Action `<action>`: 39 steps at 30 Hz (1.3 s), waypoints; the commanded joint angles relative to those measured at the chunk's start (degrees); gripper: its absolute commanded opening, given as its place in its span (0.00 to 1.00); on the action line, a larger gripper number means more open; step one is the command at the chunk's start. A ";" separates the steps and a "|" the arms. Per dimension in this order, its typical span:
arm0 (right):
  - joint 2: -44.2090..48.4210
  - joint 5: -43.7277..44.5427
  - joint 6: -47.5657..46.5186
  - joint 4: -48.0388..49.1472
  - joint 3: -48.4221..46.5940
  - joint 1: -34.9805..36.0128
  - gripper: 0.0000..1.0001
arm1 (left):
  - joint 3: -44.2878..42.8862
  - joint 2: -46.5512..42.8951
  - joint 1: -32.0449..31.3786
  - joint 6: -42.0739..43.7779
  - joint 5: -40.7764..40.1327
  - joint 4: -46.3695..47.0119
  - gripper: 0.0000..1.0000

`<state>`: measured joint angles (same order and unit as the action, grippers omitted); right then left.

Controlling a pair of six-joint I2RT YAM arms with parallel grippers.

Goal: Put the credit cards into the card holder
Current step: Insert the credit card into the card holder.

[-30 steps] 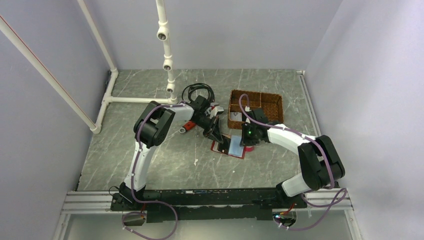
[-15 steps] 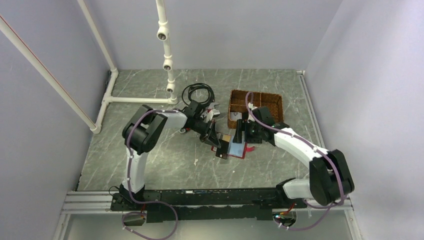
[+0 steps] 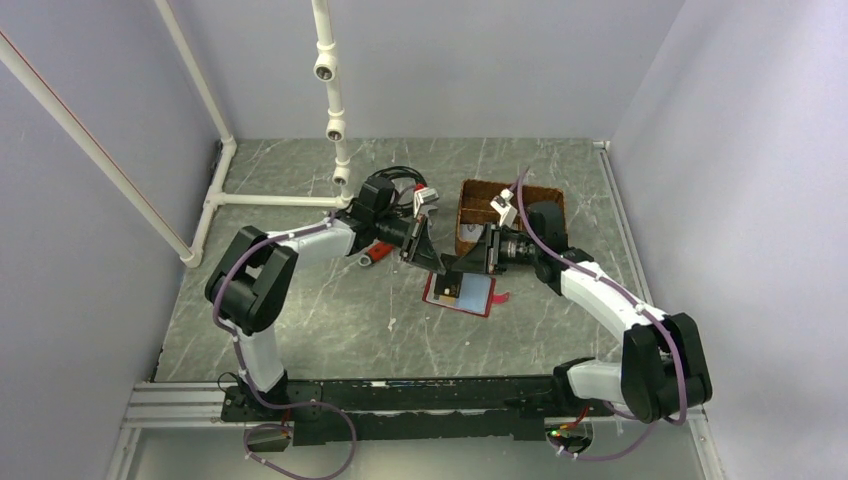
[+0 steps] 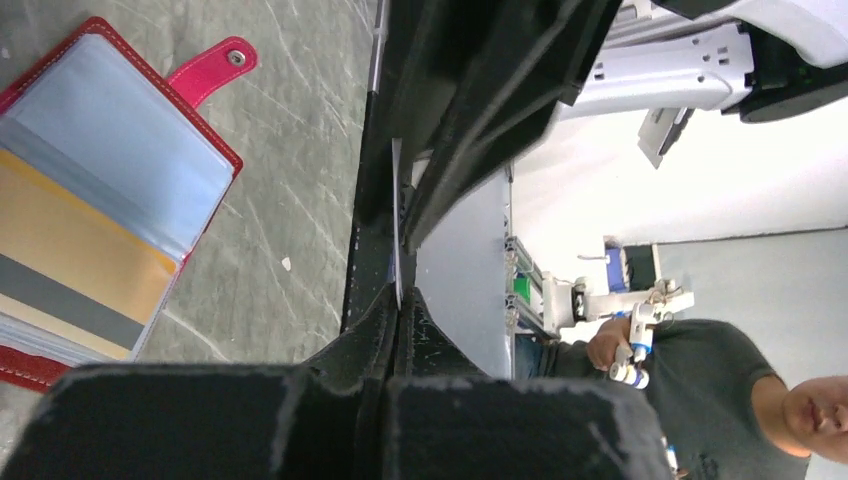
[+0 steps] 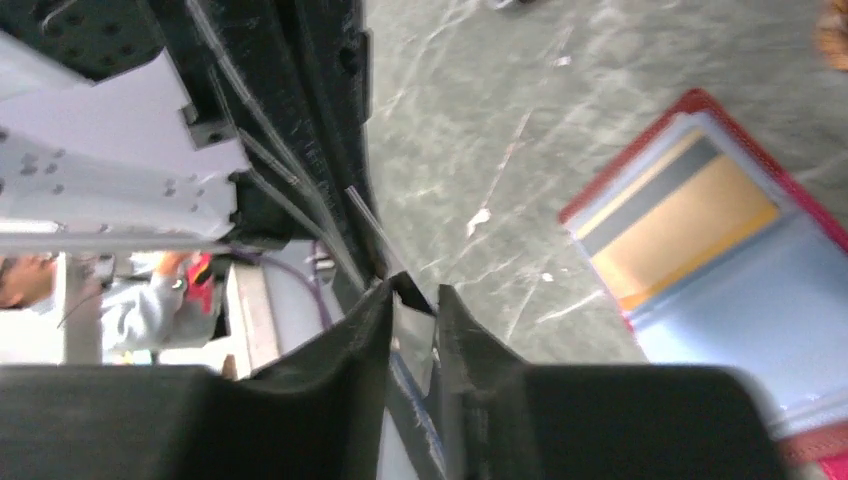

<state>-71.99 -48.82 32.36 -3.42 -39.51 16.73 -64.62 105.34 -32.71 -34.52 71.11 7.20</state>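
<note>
1. While the card holder [image 4: 130, 130] lies open and flat on the table [image 3: 330, 310], its red snap tab [image 4: 212, 70] sticks out past its edge.
2. A tan card [image 4: 80, 250] with a grey stripe sits in one of the holder's slots, beside a clear sleeve.
3. Above the holder's far edge, the left gripper [image 4: 398, 295] is clamped tight on a thin black credit card [image 4: 397, 215], seen edge-on.
4. Facing it over the same edge, the right gripper [image 5: 412, 300] has its jaws partly apart, with the card's free end between them; I cannot tell whether they press on it.
5. A wicker basket [image 3: 540, 205] stands just beyond the holder, behind the right gripper.
6. A coiled black cable [image 3: 395, 180] lies farther beyond the holder, behind the left gripper.
</note>
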 commanded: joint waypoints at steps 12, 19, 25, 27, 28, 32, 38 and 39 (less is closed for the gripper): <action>6.24 -3.96 20.25 28.55 9.59 -2.98 0.00 | 10.90 -4.75 1.42 -35.78 -5.41 43.41 0.34; 6.67 -2.61 20.79 29.18 9.79 -3.02 0.00 | 12.09 -2.21 1.68 -43.62 -8.59 53.82 0.12; 6.23 -0.65 17.70 23.24 7.78 -2.93 0.00 | 7.47 -4.80 1.35 -29.49 -9.88 29.46 0.00; 5.63 3.49 11.08 11.66 4.26 -3.39 0.10 | 5.86 -5.66 1.38 -23.64 -10.62 20.40 0.00; 5.05 6.72 6.18 2.63 1.90 -3.60 0.26 | 4.95 -5.89 1.61 -19.77 -11.39 14.36 0.00; 2.32 21.04 -5.32 -13.74 0.55 -3.68 0.50 | 2.11 -4.15 2.39 -4.46 -14.58 -3.55 0.00; -2.04 26.95 -7.89 -13.28 1.00 -2.30 0.06 | -0.51 4.22 2.87 -0.95 -13.81 -5.26 0.00; -2.69 27.46 -7.86 -12.90 1.26 -1.89 0.01 | -0.46 4.94 2.77 -1.82 -13.92 -4.09 0.00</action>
<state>-73.34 -27.99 28.99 -13.67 -37.85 13.58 -63.90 106.83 -30.11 -40.97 58.02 6.94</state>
